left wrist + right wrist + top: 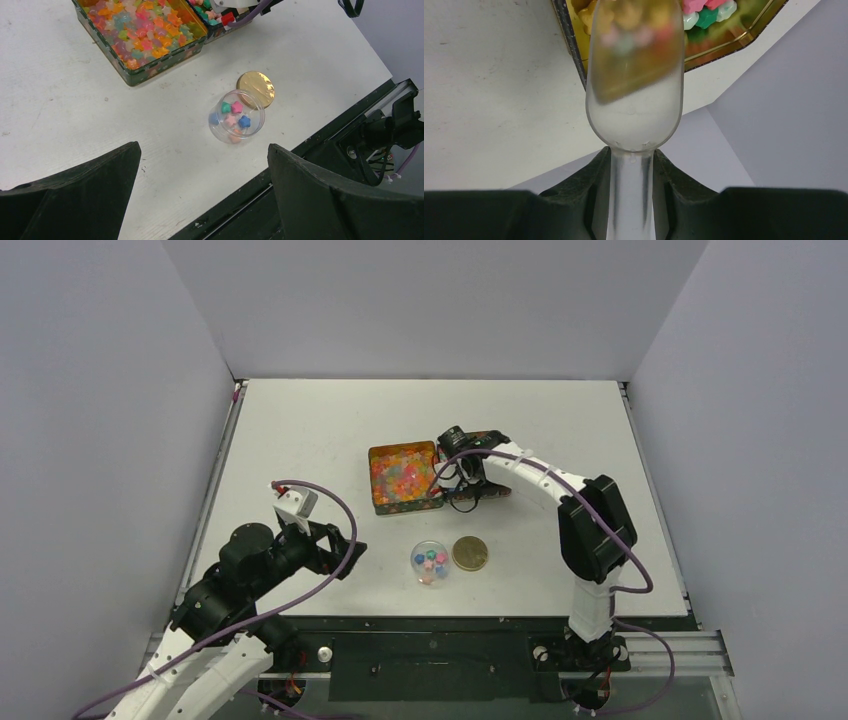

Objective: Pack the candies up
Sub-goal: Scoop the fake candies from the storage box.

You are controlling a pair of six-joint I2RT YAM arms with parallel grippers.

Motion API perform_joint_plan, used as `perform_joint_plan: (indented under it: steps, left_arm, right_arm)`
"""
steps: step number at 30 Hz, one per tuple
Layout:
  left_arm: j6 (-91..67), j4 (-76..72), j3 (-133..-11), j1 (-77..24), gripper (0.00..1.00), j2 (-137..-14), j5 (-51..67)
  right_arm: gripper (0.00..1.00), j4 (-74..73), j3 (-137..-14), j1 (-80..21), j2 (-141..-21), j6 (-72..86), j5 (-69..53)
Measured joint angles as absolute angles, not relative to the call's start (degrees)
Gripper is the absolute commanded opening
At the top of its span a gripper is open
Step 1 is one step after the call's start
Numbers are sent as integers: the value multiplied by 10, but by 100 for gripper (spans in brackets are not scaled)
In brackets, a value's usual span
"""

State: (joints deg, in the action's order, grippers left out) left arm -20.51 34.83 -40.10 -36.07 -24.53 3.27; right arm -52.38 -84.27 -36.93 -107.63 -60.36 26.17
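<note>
The right end effector [631,165] pinches the handle of a clear scoop [634,80] over an open tin [744,35] of candies [706,12] mid-counter; a few more sit in the jar [430,562] nearer us. The left end effector [202,170] hangs spread wide at the near left. I'd keep the scoop level and low so none roll off.

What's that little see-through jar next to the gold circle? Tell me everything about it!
The jar is small, round and clear, and looks like plastic. It stands upright on the white table, near the front edge, with its top open. Inside lie a few candies, green, pink, blue and pale orange, covering only the bottom. The flat gold lid lies right beside it; whether the two touch cannot be told. Nothing grips the jar.
</note>
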Motion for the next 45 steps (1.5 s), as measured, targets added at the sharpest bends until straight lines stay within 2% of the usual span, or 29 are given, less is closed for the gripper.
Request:
perform_joint_plan:
  steps: [14, 26, 35, 45]
  left_arm:
    - [-205, 348, -401, -361, 96, -245, 32]
    - [-205, 348, -401, -361, 96, -246, 29]
    - [-205, 348, -401, -361, 96, -249, 29]
    - [-205, 348, -401, -360, 96, -257, 29]
  right_arm:
    - [0, -564, -917, -379, -1117, -602, 198]
    - [0, -587, -992, -354, -1190, -514, 113]
    - [0, -556, -979, -319, -1198, -439, 51]
    - [0, -444, -895, -272, -1156, -345, -64]
